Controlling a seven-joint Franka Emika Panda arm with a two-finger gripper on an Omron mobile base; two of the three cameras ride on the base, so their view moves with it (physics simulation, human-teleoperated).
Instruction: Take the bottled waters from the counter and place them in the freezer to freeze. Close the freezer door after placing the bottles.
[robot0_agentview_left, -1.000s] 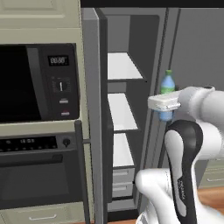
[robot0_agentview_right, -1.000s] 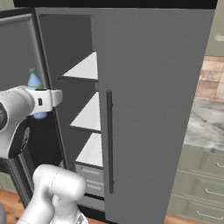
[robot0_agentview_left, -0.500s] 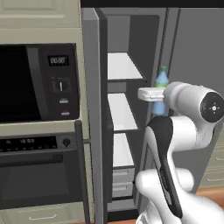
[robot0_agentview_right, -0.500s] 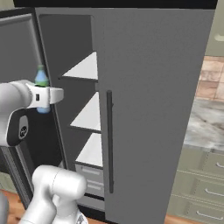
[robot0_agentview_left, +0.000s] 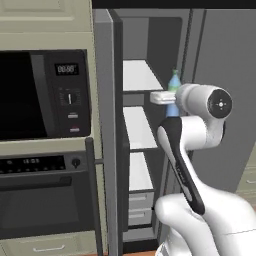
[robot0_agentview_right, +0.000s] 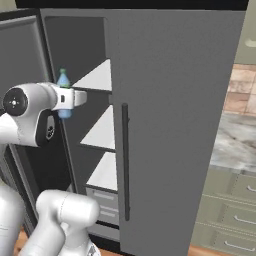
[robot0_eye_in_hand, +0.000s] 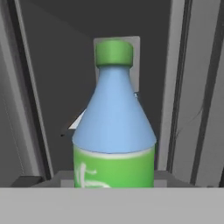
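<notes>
A blue-tinted bottled water (robot0_eye_in_hand: 113, 131) with a green cap and green label stands upright between my fingers. My gripper (robot0_agentview_left: 167, 98) is shut on the bottled water (robot0_agentview_left: 173, 83) just in front of the open freezer (robot0_agentview_left: 140, 127), level with its upper white shelf. From the other side, the gripper (robot0_agentview_right: 75, 98) holds the bottle (robot0_agentview_right: 63, 80) at the mouth of the freezer (robot0_agentview_right: 100, 135). The freezer door (robot0_agentview_left: 107, 125) stands swung open on the left. A strip of the marbled counter (robot0_agentview_right: 236, 142) lies at the far right.
A black microwave (robot0_agentview_left: 42, 95) and a built-in oven (robot0_agentview_left: 45, 200) sit left of the freezer door. The wide grey fridge door (robot0_agentview_right: 172, 125) with its dark bar handle is closed on the right. Olive drawers (robot0_agentview_right: 230, 210) lie under the counter. White freezer drawers (robot0_agentview_left: 137, 205) sit low.
The hand has swung with the bottle from in front of the fridge door towards the freezer opening. The elbow has turned to face the cameras.
</notes>
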